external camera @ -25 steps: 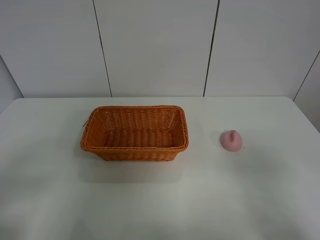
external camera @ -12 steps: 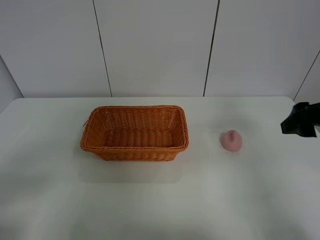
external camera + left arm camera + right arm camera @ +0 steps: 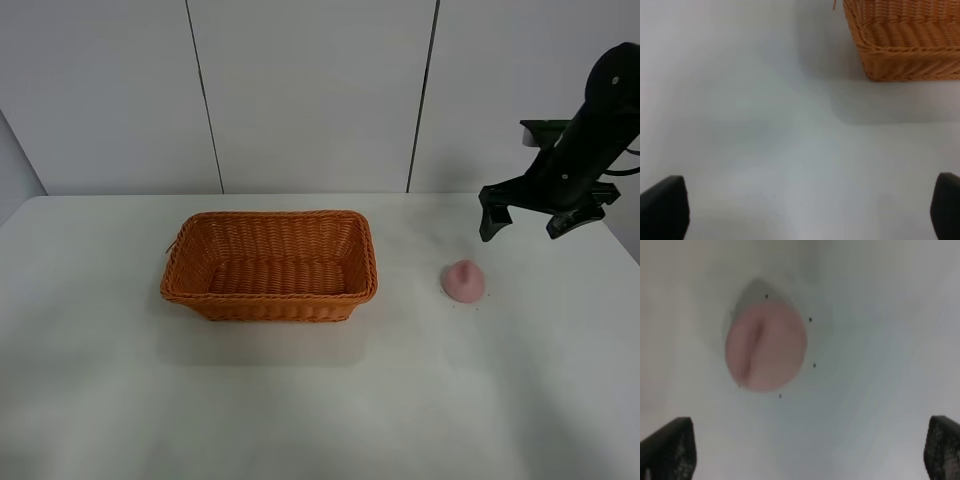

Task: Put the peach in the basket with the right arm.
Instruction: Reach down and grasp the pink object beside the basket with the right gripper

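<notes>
The white table (image 3: 300, 400) carries the wicker basket (image 3: 270, 300) left of centre. The right arm (image 3: 590, 120) hangs above the far right side, its gripper (image 3: 522, 228) spread wide and holding nothing. The peach (image 3: 463, 281) rests on the table, right of the basket and apart from it, below the claw.

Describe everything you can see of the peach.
The peach is a small, matte pink, rounded fruit with its pointed tip up and a shallow crease, which shows clearly in the right wrist view. It sits on the white table with a few dark specks around it. In the high view it lies to the right of the basket and apart from it. The right claw hangs open above it, not touching.
</notes>
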You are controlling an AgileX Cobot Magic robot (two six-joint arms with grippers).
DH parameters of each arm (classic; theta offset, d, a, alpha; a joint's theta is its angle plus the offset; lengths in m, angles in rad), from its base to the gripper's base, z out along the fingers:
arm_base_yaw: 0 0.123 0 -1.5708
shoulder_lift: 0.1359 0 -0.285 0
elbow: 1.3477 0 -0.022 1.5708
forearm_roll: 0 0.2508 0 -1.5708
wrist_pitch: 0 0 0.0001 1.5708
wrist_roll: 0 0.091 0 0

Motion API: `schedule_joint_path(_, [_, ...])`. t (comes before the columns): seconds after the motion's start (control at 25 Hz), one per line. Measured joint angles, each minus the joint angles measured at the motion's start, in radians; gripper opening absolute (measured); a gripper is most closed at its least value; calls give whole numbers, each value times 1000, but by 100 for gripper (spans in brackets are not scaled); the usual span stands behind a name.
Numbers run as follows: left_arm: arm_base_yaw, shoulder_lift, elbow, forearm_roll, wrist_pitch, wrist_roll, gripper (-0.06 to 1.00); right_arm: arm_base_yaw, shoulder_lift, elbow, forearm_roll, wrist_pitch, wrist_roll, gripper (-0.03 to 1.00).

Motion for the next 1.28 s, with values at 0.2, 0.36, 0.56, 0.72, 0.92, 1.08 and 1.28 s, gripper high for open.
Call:
schedule_joint_path(0.2, [0, 0, 0, 0, 0, 0, 99, 56, 121, -60, 3, 29, 0, 70])
schedule_joint_path(0.36, [0, 0, 0, 0, 0, 0, 99, 92, 181, -61, 0, 6, 0, 70])
schedule_joint_path(0.56, [0, 0, 0, 0, 0, 0, 99, 94, 240, -62, -15, -55, 26, 70])
schedule_joint_path(0.72, [0, 0, 0, 0, 0, 0, 99, 94, 255, -62, -52, -70, 50, 70])
schedule_joint_path(0.92, [0, 0, 0, 0, 0, 0, 99, 94, 256, -62, -59, -90, 69, 70])
schedule_joint_path(1.08, [0, 0, 0, 0, 0, 0, 99, 94, 256, -62, -59, -102, 70, 70])
schedule_joint_path(1.28, [0, 0, 0, 0, 0, 0, 99, 94, 258, -63, -59, -147, 96, 70])
